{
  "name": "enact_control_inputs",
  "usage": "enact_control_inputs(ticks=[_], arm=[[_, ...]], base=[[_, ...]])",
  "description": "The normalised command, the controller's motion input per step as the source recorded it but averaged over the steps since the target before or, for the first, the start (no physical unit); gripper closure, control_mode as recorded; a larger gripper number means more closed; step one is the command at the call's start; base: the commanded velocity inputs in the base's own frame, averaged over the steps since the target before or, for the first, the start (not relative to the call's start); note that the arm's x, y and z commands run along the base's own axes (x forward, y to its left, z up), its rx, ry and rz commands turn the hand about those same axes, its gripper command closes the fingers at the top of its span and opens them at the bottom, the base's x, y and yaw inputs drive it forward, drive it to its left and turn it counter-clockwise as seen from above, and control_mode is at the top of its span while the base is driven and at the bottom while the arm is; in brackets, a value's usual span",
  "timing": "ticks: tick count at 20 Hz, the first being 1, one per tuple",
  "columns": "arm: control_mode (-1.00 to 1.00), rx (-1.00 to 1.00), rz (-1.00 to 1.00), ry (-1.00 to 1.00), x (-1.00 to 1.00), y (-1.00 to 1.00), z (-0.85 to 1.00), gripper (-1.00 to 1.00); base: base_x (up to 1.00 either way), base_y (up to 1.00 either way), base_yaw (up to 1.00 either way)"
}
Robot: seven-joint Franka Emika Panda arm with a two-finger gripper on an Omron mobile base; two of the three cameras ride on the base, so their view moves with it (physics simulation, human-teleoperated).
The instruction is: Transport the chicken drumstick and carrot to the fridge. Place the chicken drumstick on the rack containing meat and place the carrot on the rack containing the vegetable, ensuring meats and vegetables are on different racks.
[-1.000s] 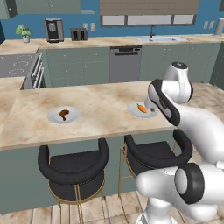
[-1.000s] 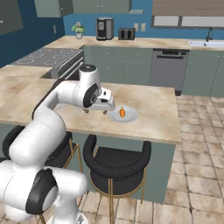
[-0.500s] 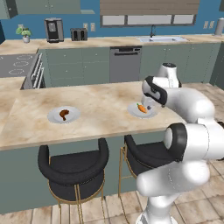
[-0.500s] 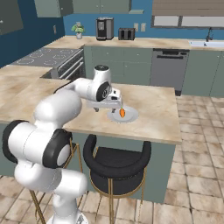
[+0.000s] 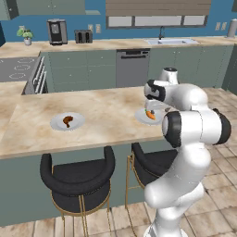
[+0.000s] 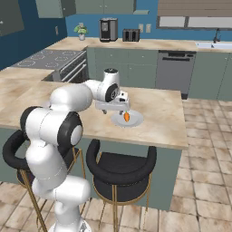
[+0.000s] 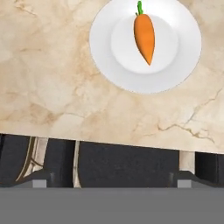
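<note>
The carrot (image 5: 150,114) (image 6: 127,116) (image 7: 144,37), bright orange with a green tuft, lies on a white plate (image 5: 141,115) (image 6: 136,120) (image 7: 105,48) near the island counter's front edge. My gripper (image 5: 152,107) (image 6: 121,108) (image 7: 112,180) hovers just short of that plate, open, with nothing between its fingertips (image 7: 41,178). In the hand view the carrot sits ahead of the jaws, apart from them. The chicken drumstick (image 5: 68,121), reddish-brown, rests on a second white plate (image 5: 58,124) further left on the same counter. The fridge is out of view.
Two black stools (image 5: 76,173) (image 6: 120,165) stand under the marble island counter (image 5: 106,109) (image 6: 163,113), whose front edge runs just below the carrot's plate. A stove (image 5: 18,69) stands along the left side; a coffee machine (image 5: 57,31), a toaster (image 5: 83,36) and a sink (image 5: 169,41) line the back wall.
The arm has unfolded and its elbow has swung forward and up. The hand has moved forward toward the carrot's plate, jaws still open. Both foods lie as before.
</note>
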Motion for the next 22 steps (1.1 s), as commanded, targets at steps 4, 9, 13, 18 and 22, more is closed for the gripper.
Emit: enact_control_inputs(ticks=[4,9,13,18,22], arm=[[-1.00,0.00,0.01,0.00,0.40,-0.17,-0.39,-1.00],[-1.00,0.00,0.04,0.00,0.41,-0.21,-0.36,-1.00],[-1.00,0.00,0.05,0.00,0.46,-0.13,-0.43,-1.00],[-1.00,0.00,0.04,0.00,0.55,-0.02,-0.36,-1.00],[-1.00,0.00,0.03,0.00,0.57,-0.01,-0.23,-1.00]], base=[[0.00,0.00,0.00],[0.00,0.00,0.00],[0.00,0.00,0.00],[0.00,0.00,0.00],[0.00,0.00,0.00]])
